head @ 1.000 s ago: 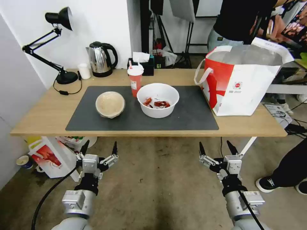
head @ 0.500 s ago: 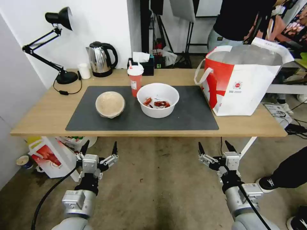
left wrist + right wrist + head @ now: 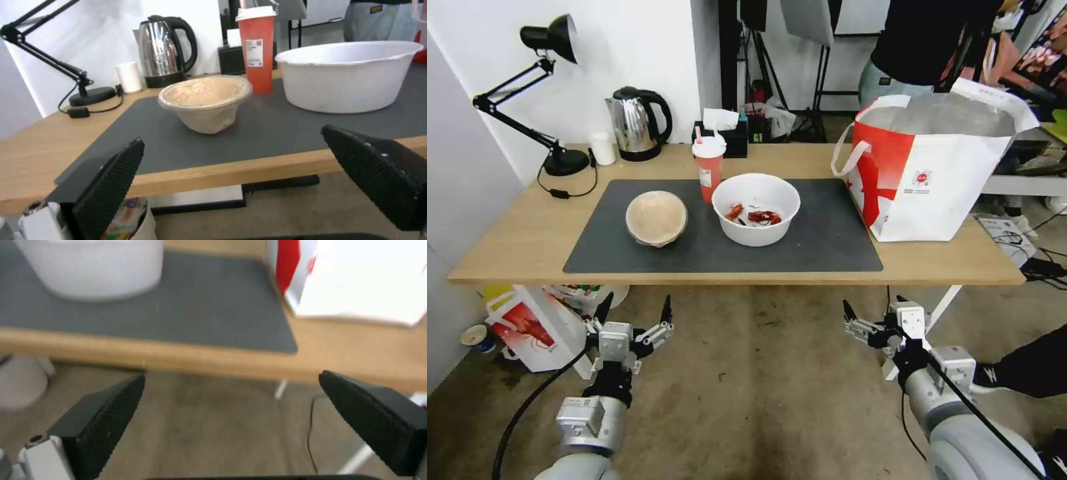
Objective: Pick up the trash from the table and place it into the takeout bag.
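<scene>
Both hands, left (image 3: 633,312) and right (image 3: 872,308), hang spread apart below the surface's (image 3: 514,247) near edge, over bare floor.

Black desk lamp (image 3: 550,100), steel kettle (image 3: 635,123), small white cup (image 3: 603,148) — black tissue box (image 3: 727,137) beside.

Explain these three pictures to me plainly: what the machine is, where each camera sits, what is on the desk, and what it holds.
This is a wheeled robot with two arms. The head camera looks down at a light-wood table. The other two cameras sit on the wrists, looking out between the black fingers. On the dark grey mat stand a beige round bowl, a red lidded paper cup and a wide white plastic bowl holding red scraps. A large white and red takeout bag stands open. The left gripper and right gripper, below the table edge, are open and hold nothing.
</scene>
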